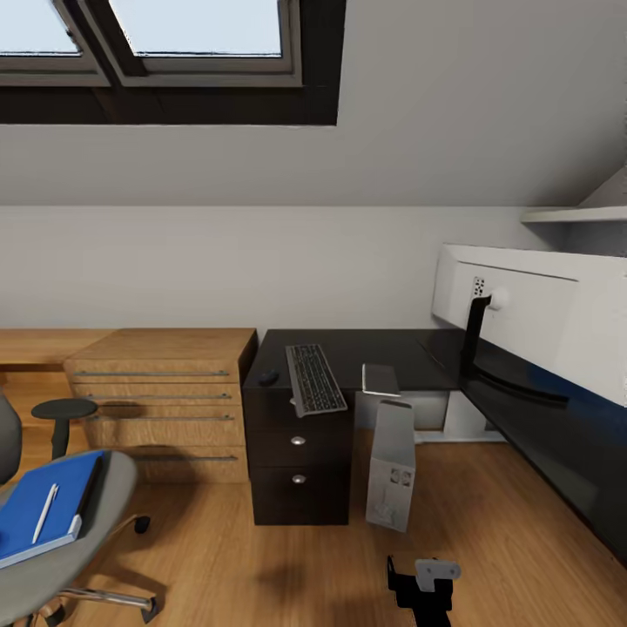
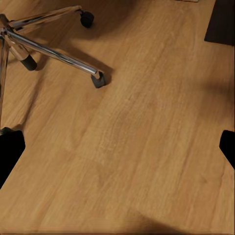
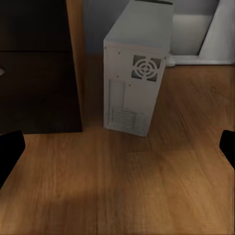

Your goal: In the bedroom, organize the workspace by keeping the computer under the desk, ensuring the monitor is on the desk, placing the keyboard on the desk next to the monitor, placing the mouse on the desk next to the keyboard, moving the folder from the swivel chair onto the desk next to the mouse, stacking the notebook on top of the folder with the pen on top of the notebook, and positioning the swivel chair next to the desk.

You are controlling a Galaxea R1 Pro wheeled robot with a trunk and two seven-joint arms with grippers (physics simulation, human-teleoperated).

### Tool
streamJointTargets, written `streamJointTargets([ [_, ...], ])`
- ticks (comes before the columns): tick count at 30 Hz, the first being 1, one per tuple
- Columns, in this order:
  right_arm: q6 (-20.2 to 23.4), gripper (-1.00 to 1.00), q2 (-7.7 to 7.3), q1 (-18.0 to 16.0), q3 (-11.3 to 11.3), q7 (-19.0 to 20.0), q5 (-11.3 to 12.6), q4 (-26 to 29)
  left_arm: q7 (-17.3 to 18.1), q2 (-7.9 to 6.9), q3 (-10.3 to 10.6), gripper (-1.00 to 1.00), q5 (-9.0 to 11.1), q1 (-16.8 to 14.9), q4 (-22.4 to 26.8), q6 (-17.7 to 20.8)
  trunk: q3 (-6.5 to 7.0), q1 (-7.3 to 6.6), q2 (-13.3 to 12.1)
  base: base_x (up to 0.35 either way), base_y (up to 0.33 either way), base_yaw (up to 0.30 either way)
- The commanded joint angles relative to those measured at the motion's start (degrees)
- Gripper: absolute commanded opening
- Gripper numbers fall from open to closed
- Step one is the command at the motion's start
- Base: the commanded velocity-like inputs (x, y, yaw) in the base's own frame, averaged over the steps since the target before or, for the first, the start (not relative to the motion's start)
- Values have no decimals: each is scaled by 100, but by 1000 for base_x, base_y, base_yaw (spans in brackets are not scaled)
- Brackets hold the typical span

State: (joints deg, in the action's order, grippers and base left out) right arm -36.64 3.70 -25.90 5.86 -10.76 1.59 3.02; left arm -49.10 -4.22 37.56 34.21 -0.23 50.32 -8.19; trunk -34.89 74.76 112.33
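The right hand [image 1: 424,582] is seen low at the near edge of the head view, held above the wood floor [image 1: 261,557] and pointed toward the computer [image 1: 391,466], which stands upright on the floor just right of the dark drawers [image 1: 298,453]. In the right wrist view its fingertips [image 3: 10,152] are set wide apart, released, with nothing between them. In the left wrist view the left hand [image 2: 117,147] is likewise spread open above bare floor, near the chrome base of the swivel chair [image 2: 49,51].

On the tabletop [image 1: 366,348] the keyboard [image 1: 313,378] lies with the mouse [image 1: 268,377] to its left. The monitor [image 1: 531,318] stands at the right. The folder [image 1: 48,509] rests on the chair seat at the near left, with the pen [image 1: 45,512] on it.
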Motion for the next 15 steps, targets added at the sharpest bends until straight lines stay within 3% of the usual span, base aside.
streamJointTargets([
  [1, -7, 100, 1, -3, 47, -37, 17, -3, -21, -7, 23, 100, 61, -3, 9, -50, 14, -23, -39, 0, -293, 0],
  [15, -10, 100, 5, -3, 47, -32, 9, -3, -21, -5, 23, 100, 56, -3, 4, -69, 265, -330, -600, 0, -297, 0],
])
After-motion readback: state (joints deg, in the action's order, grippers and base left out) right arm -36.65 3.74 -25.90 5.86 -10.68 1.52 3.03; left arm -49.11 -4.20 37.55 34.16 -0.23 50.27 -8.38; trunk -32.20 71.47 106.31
